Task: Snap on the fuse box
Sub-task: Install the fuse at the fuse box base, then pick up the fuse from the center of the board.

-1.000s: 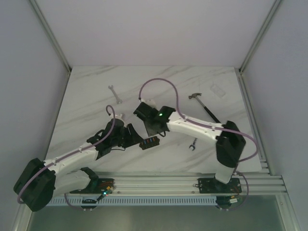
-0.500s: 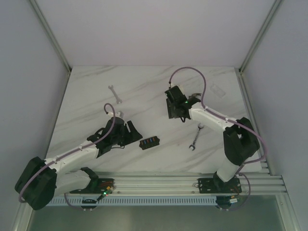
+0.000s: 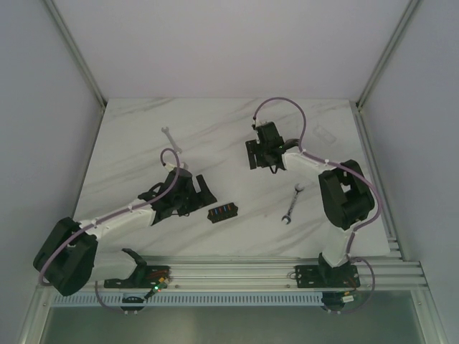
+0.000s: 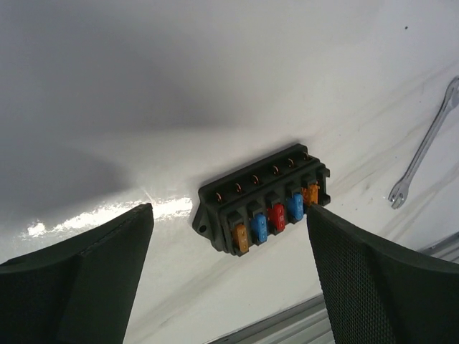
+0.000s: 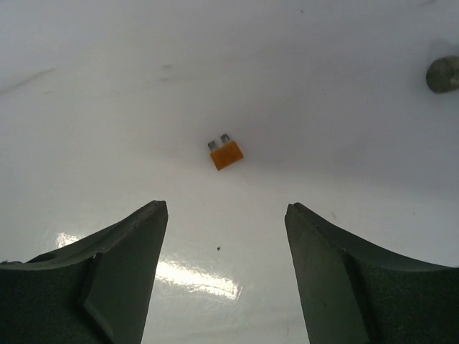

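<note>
The fuse box (image 4: 262,208) lies flat on the table (image 4: 215,72), fuses up, showing orange, blue, red, blue and orange in a row along its near side. It looks like a small, stiff plastic block. I'd call it light, and liable to skate on this glossy top if nudged from one side only. The best hold is across its two long side walls, low on the black body and clear of the fuses, which look push-fitted and could be knocked loose. The left gripper (image 4: 226,211) hovers just above and short of the fuse box, spread wide with nothing in it. One finger stands off each end of the block, and neither touches it. In the top view the left arm reaches low across the table, its wrist angled down, ending just left of the fuse box (image 3: 222,213). The right gripper (image 3: 259,154) is well apart from the fuse box, up and to its right, with the arm folded back on itself. Its jaws are also wide and empty, pointed down at a loose orange fuse (image 5: 226,153) lying flat just ahead of the fingertips. A wrench (image 3: 290,204) lies to the fuse box's right.
</note>
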Motion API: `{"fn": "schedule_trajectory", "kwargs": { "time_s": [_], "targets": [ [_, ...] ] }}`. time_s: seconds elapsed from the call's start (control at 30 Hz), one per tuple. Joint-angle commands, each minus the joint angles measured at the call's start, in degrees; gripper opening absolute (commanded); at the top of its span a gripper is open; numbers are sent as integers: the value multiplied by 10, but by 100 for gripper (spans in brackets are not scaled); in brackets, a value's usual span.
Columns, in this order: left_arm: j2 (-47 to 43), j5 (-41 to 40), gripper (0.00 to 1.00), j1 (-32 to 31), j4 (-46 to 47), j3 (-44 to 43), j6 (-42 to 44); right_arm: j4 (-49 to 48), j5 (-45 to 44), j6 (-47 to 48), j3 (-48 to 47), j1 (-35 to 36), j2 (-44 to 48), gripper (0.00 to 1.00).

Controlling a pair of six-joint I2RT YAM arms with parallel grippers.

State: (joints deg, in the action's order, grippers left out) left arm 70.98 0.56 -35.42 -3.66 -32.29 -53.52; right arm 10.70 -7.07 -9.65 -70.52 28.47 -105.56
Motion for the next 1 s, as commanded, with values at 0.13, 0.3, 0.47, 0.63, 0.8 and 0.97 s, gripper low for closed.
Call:
{"fn": "schedule_trajectory", "kwargs": {
  "time_s": [0.13, 0.3, 0.47, 0.63, 0.8, 0.97],
  "targets": [
    [34, -23, 99, 2, -31, -37, -17, -62, 54, 49, -18, -19, -30, 76],
    [45, -19, 99, 2, -32, -39, -16, -61, 63, 56, -37, -25, -55, 75],
    [44, -17, 100, 2, -32, -37, -14, -61, 76, 72, -57, -25, -78, 73],
    [43, -15, 100, 2, -32, -30, -11, -54, 89, 84, -73, -25, -102, 70],
    [37, -13, 100, 2, -32, -25, -7, -33, 93, 87, -76, -23, -109, 64],
    [35, -9, 100, 2, -31, -23, -3, -25, 108, 95, -51, -18, -100, 59]
  ]
}}
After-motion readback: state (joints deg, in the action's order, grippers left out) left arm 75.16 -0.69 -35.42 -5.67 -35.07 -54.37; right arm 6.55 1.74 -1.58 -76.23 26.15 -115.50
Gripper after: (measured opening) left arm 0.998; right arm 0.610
